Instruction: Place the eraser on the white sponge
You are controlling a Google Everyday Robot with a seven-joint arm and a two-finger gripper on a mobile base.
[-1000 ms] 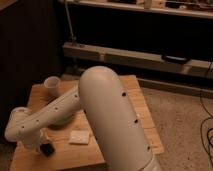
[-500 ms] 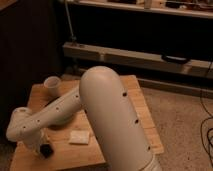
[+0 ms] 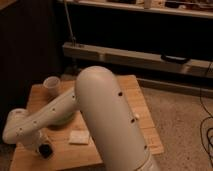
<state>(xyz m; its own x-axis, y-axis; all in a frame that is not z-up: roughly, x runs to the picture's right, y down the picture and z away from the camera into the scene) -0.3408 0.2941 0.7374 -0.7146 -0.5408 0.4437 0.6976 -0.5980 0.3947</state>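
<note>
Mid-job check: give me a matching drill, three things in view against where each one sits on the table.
Things:
1. cup
2. white sponge
3. claw

Places on the wooden table:
A. low over the front picture-left corner
B. at the back picture-left corner
C. near the front edge, toward the middle, lying flat

Pairs: 1-B, 2-C, 3-A

Bulky white rounded arm (image 3: 107,115), small dark holes dotting casing; dark tool (image 3: 45,149) at lower left, over wooden worktop (image 3: 142,120)
</note>
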